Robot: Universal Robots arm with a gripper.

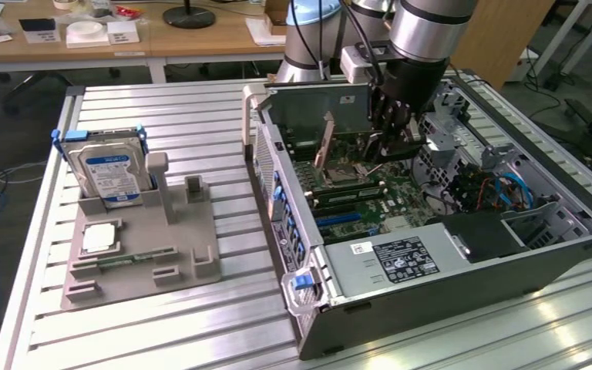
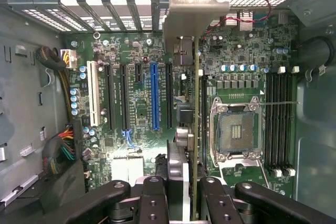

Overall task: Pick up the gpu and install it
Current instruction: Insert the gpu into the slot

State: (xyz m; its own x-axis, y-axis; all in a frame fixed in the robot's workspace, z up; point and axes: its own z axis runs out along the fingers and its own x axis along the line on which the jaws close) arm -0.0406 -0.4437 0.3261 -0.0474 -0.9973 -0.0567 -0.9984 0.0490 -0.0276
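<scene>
**A:** Gpu [image 1: 317, 108], the thin flat green-backed circuit card with a silvery end bracket: where is it?

**B:** From the exterior view's left: grey plastic holder [image 1: 132, 287], silver blue-labelled hard drive [image 1: 111, 173], then the open grey metal computer case [image 1: 450, 304]. The card stands upright inside, over the green motherboard [image 1: 373, 212].

**A:** Pincer?

**B:** Black two-fingered gripper [image 2: 182, 188], pinching the card.

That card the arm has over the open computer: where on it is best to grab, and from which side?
Probably the upper edge of the gpu, from above, jaws pinching its two flat faces. It stands on edge over the motherboard, its lower edge likely meant for a slot, and the metal bracket takes up one end. The gripper grips it so.
</scene>
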